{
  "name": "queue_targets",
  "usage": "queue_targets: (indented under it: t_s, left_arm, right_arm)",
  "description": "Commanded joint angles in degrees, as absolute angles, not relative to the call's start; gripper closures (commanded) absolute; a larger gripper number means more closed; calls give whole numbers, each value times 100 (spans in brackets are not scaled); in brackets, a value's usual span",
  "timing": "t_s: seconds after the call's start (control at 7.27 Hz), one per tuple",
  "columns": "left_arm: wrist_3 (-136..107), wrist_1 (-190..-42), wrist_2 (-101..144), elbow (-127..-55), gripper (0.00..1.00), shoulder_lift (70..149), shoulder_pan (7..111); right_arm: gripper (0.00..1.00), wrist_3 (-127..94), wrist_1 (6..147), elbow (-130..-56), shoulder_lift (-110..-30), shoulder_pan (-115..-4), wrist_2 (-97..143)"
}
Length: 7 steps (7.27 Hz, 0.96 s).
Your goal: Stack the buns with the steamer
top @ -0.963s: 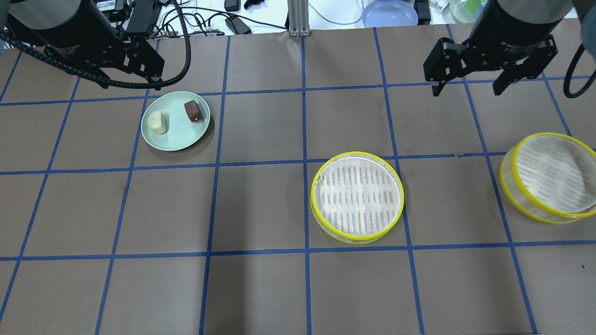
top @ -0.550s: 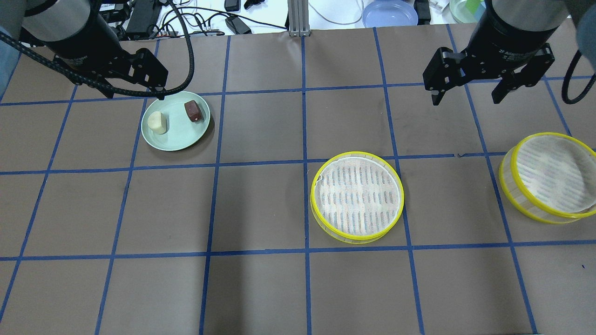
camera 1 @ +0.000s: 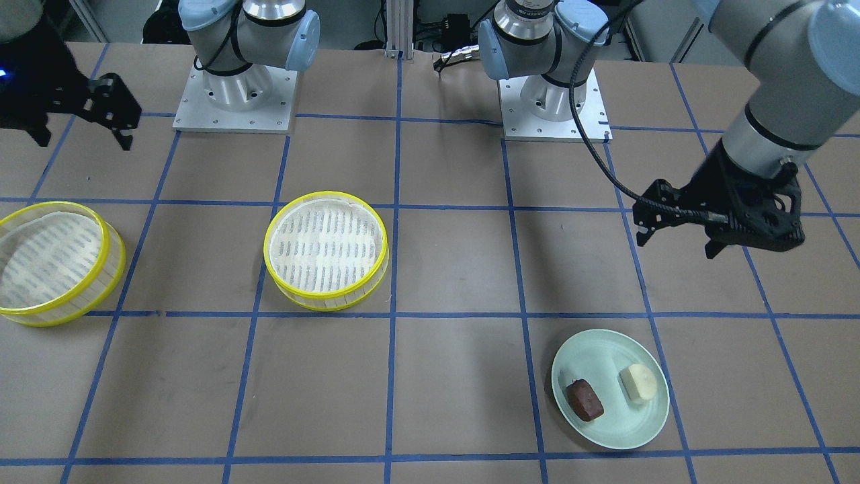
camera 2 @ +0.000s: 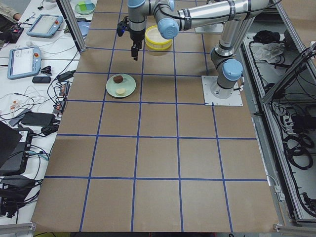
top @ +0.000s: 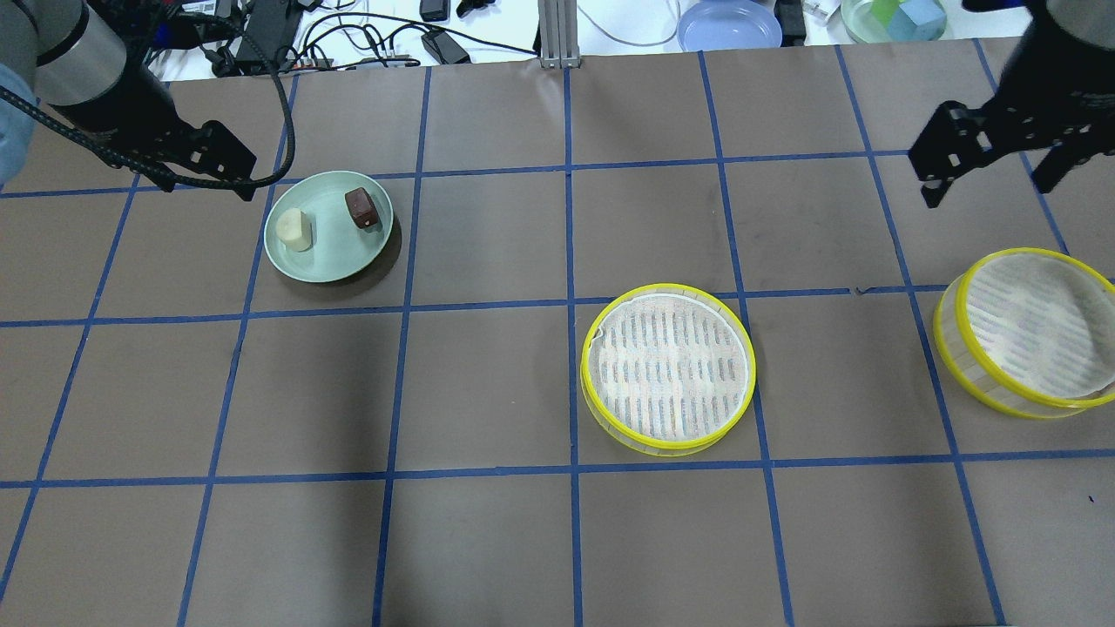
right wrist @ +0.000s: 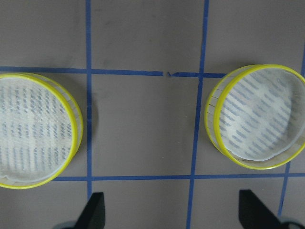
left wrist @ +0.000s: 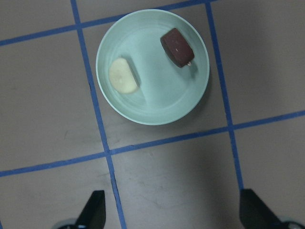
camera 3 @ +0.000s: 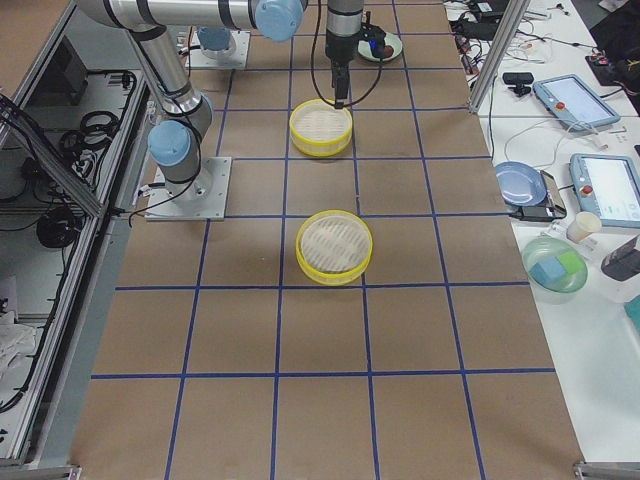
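Cream bun (left wrist: 123, 75) and brown bun (left wrist: 177, 46) sit apart on green plate (left wrist: 157, 107). Left gripper (camera 1: 676, 243), spread and empty, hovers beside the plate, not over it: the nearer arm. Brown bun's long axis runs diagonal to the finger line. Steamer tiers (top: 668, 367) and right gripper (top: 989, 193), also spread and empty, are well apart from the plate.

- No text, label, brand or number could be read in any view
- The screens of the two tablets (camera 2: 23, 63) on the bench just beside the table (camera 2: 163, 148) were too small to make out
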<state>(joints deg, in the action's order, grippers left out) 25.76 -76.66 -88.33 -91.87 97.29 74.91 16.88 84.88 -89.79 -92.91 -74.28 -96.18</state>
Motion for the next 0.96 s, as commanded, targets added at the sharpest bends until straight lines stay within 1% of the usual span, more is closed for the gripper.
queue_targets:
  t_s: [0.0,0.14,0.28,0.55,0.69,0.83]
  left_arm:
    - [2716,-6737,-8763,-9220,2,10517,7304]
    - [2376,-6558,-8536,-9220,7,10860,7304]
    - [2260,-6235,-8308,-9220,9,11168,7304]
    - [2285,-5872,-8349,-9281,10,11626,7304]
    - [2311,-5758,-8384,-9325,17,11793,7304]
    - [2329,-5713,-8393,-9334,25,11925,7304]
  right_arm:
    - [0,2528,8498,-8991,-8775,-6010,-9668]
    - [0,3245,8812,-9000,-8345,-5307,-9598]
    - [0,3957,9581,-9009,-7845,-4978,-9589]
    - [0,5311,10499,-9105,-7096,-4564,-9196]
    - [0,5544,11016,-9288,-6806,-4353,-8976]
    - [5,5563,11613,-9542,-6594,-4342,-8956]
